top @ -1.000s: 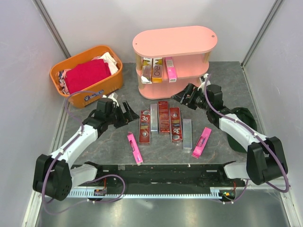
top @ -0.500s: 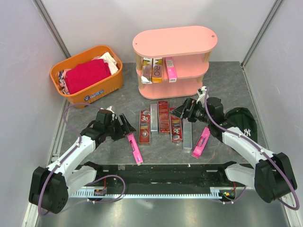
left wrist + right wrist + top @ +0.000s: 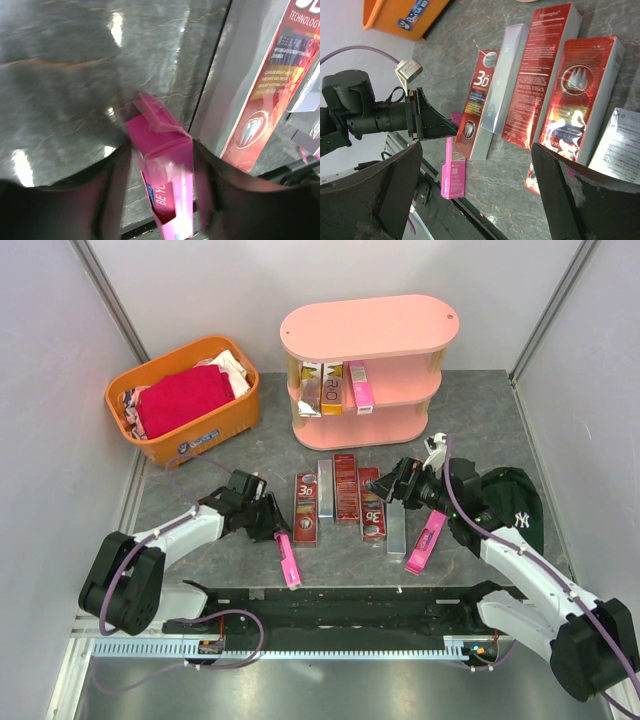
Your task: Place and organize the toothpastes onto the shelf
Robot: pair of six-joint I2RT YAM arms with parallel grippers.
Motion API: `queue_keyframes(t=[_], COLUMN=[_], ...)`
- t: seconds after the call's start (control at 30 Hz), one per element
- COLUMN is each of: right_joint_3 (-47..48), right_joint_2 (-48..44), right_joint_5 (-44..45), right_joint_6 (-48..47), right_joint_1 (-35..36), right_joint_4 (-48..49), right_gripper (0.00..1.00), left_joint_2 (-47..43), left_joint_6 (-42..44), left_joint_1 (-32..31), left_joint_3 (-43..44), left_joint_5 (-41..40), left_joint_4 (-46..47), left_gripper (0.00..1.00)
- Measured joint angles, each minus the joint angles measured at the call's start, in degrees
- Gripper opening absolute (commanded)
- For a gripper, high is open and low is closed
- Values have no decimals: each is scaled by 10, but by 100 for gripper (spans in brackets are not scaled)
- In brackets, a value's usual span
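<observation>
Grey marbled table (image 3: 480, 420), left arm low among the loose toothpaste cartons, right arm above them.
Pink three-tier oval shelf (image 3: 370, 328) stands at the far edge with three upright cartons (image 3: 333, 388) at the left end of its middle tier and room beside them. An orange plastic basket (image 3: 205, 440) sits in the far-left corner. Within the last second the left pincer (image 3: 271, 523) has come down to the slim bright-pink carton (image 3: 162, 165) by the near edge, its jaws narrowing to flank the carton's far end. I cannot tell whether they bite yet, but a pick looks begun. The right pincer (image 3: 393, 484) has backed off the shelf and hangs wide open over the row of red, silver and pink cartons (image 3: 346, 488) mid-table. The row's far end nearly touches the shelf.
</observation>
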Motion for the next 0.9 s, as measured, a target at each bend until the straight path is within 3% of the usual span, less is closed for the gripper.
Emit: queue_keyframes(t=[0.1, 0.4, 0.67, 0.9], right_joint_3=[0, 15, 81, 112], right_joint_2=[7, 54, 111, 116], right_joint_5=[7, 10, -8, -37], right_joint_6=[0, -17, -24, 9], right_joint_1=[2, 8, 11, 15], right_joint_4=[-6, -26, -6, 78], right_gripper=[98, 98, 98, 98], left_joint_2=[19, 16, -23, -48], left_joint_6=[1, 10, 19, -7], left_joint_1=[-8, -12, -6, 24], left_joint_3=[8, 30, 173, 236], left_joint_5=[17, 29, 30, 38], left_joint_4=[24, 24, -5, 93], left_gripper=[35, 31, 28, 27])
